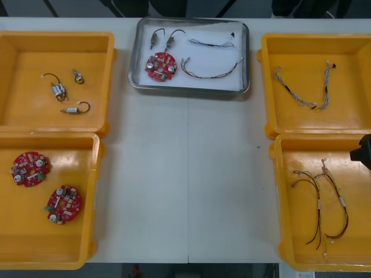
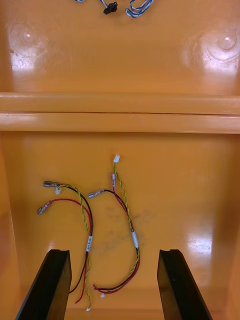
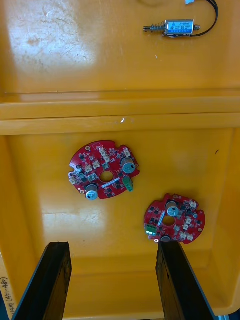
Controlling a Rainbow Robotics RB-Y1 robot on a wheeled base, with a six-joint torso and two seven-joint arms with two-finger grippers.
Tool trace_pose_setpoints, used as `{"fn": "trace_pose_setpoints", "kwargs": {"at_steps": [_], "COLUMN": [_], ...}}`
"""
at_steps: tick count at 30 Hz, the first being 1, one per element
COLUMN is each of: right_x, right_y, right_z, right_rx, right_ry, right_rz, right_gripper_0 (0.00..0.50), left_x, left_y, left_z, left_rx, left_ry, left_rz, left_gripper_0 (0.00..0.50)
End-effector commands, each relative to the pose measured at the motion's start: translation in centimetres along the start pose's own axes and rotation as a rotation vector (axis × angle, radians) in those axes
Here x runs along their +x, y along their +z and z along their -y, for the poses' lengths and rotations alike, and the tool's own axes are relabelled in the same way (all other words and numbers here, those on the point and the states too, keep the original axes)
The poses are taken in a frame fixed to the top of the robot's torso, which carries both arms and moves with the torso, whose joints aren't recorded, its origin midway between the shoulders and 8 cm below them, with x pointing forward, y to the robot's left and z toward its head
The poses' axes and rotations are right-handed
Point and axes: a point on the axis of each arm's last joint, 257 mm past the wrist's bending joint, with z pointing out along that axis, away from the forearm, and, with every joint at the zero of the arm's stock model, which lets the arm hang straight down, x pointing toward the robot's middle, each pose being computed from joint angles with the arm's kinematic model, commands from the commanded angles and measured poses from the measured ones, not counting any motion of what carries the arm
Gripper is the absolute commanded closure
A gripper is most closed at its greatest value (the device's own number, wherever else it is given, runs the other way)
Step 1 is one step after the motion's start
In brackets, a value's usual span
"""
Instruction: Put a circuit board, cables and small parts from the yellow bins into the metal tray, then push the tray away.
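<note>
Metal tray (image 1: 132, 63) sits at far centre of the counter (image 1: 185, 174), close to its far edge. Inside: one circuit board (image 1: 160, 66), two small metal parts (image 1: 173, 40), a blue and white cable (image 1: 211, 41), a red and yellow cable (image 1: 211, 76). Load looks complete.

Right gripper (image 2: 114, 252) hangs over the near-right yellow bin (image 1: 278, 197), fingers spread, holding nothing. Two spare cables (image 2: 127, 220), red and yellow, lie on the bin floor between and beyond the fingers.

Left gripper (image 3: 112, 245) hangs over the near-left yellow bin (image 3: 40, 150), fingers also spread and empty. Two spare boards (image 3: 103, 169) lie under it.

Judgement: picking is finished and the push is the step in hand. It may even be done, given how far back the tray lies. If not, one arm must leave its bin, meet the tray's near rim and shove it straight away, low enough not to tip it.
</note>
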Motion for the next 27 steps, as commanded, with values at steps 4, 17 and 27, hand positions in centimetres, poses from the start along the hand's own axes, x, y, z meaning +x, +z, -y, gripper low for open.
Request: {"fn": "trace_pose_setpoints", "kwargs": {"at_steps": [4,17,27], "right_x": [-0.28,-0.28,-0.28], "right_y": [-1.38,-1.38,-1.38], "right_z": [1.55,1.55,1.55], "right_rx": [0.044,0.044,0.044], "right_ry": [0.016,0.016,0.016], "right_rz": [0.025,0.025,0.025], "right_gripper_0": [0.0,0.0,0.0], "left_x": [-0.57,-0.57,-0.57], "left_y": [-1.57,-1.57,-1.57], "left_z": [-1.28,-1.28,-1.28], "left_rx": [-0.044,-0.044,-0.044], "left_ry": [0.063,0.063,0.063], "left_rz": [0.029,0.029,0.029], "left_gripper_0": [0.0,0.0,0.0]}}
